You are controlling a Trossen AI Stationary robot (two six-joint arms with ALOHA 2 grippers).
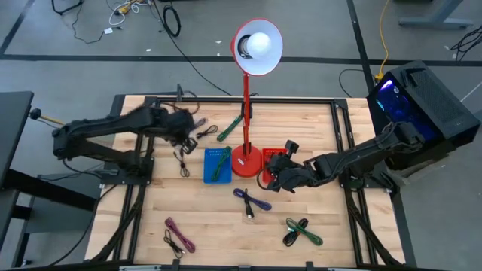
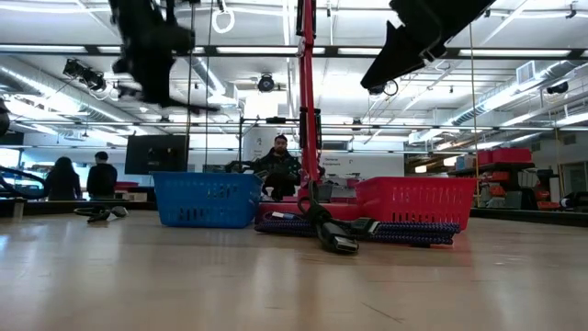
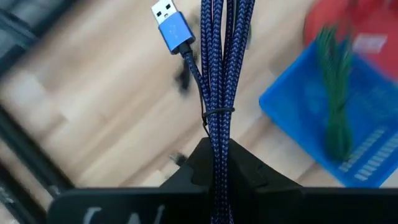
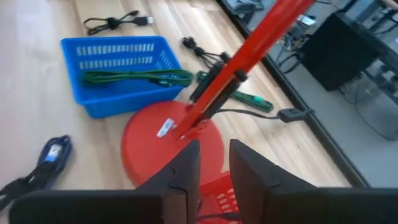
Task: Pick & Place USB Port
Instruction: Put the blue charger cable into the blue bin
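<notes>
My left gripper point(image 3: 217, 163) is shut on a coiled blue braided USB cable point(image 3: 222, 74) and is raised above the table's far left part point(image 1: 183, 126), left of the blue basket point(image 1: 218, 165). A green cable point(image 4: 134, 78) lies in that basket. The cable's blue plug with its metal USB end point(image 3: 169, 25) sticks out past the fingers. My right gripper point(image 4: 214, 177) hangs open over the red basket point(image 1: 273, 167), beside the red lamp's base point(image 4: 165, 134), with nothing between its fingers. My left gripper pinches the cable's bundled strands point(image 3: 219, 146) between its two fingers, just behind the thin tie point(image 3: 217, 112) that binds them. Several strands run side by side along the fingers. The bundle is lifted clear of the table, its plug end free beyond the fingertips.
The red lamp's pole point(image 1: 245, 98) rises between the two baskets. Loose cables lie about: green point(image 1: 230, 129) and black point(image 1: 183, 162) at the far side, dark blue point(image 1: 252, 200), green-black point(image 1: 301, 230) and pink point(image 1: 179, 235) nearer the front. People show in the room behind the table point(image 2: 280, 165).
</notes>
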